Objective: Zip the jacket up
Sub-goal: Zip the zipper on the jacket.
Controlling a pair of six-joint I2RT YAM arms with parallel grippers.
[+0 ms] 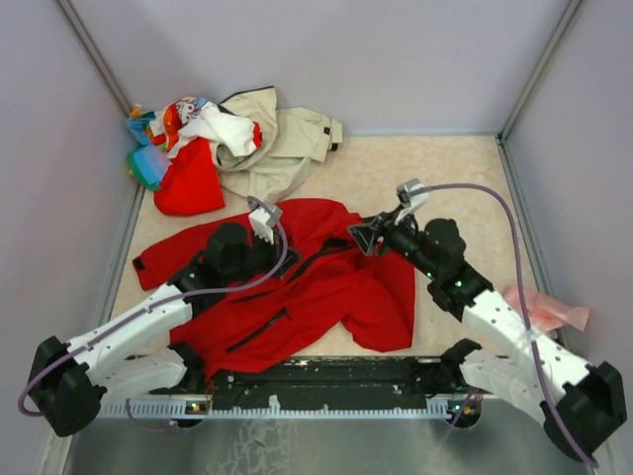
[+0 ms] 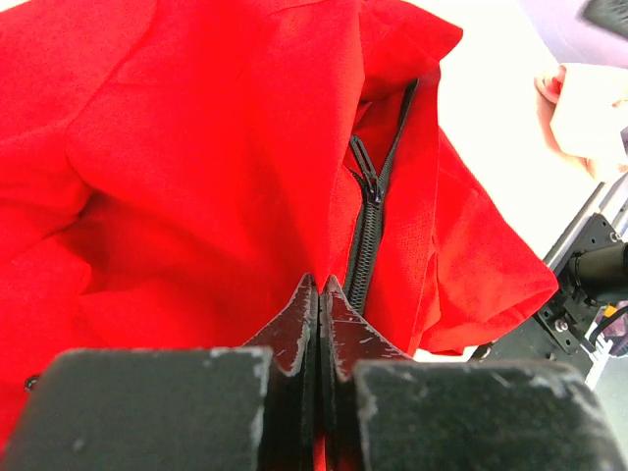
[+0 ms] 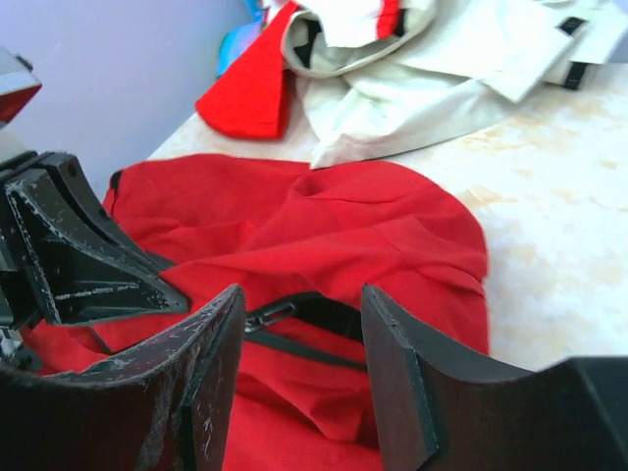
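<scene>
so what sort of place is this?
Likely a lab test cell: bare grey walls, metal corner posts, two robot arms bolted at the table edge, a clothes pile by the red jacket.

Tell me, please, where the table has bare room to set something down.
Bare table lies at the far right, between the beige jacket and the right wall. The far left corner is crowded with mixed clothes; the red jacket fills the middle, and a pink cloth lies at the near right.
</scene>
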